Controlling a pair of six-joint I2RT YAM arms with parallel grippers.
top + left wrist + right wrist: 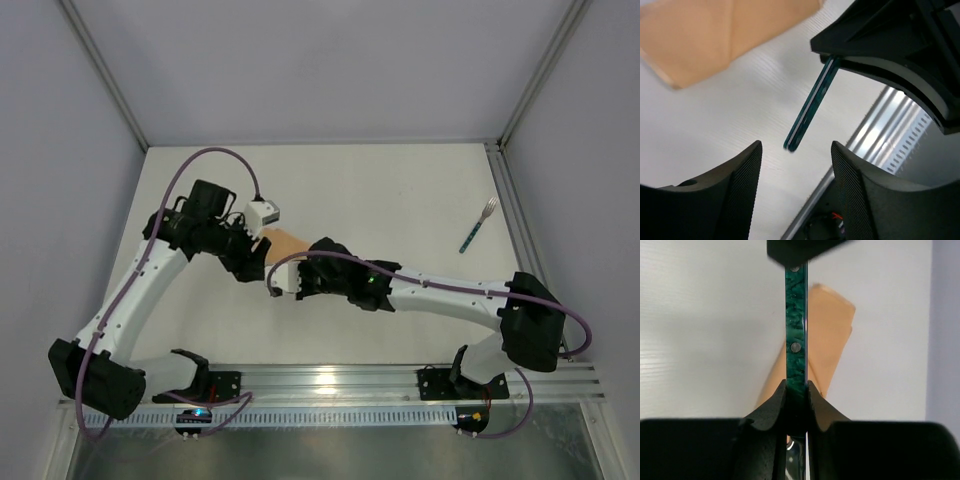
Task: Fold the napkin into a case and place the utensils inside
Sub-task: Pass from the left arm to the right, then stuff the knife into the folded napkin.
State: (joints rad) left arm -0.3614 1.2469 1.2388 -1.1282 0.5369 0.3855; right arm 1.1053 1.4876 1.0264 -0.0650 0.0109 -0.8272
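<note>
The right gripper [796, 390] pinches the knife [795, 335] by its handle, with the two fingers pressed on it from both sides. In the right wrist view the handle runs from the fingers toward 12 o'clock, and a bit of silver metal shows below them at 6 o'clock. The left gripper [796, 150] is spread; the free end of the handle hangs between its fingers and touches neither. The handle is marbled teal-green with small silver rivets. The napkin [715, 35] lies folded on the table [400, 190], plain peach-orange with one crease visible, at 2 o'clock from the left gripper in the top view. The fork [478, 225] lies well apart, at 3 o'clock from both grippers in the top view, its tines pointing to 1 o'clock.
</note>
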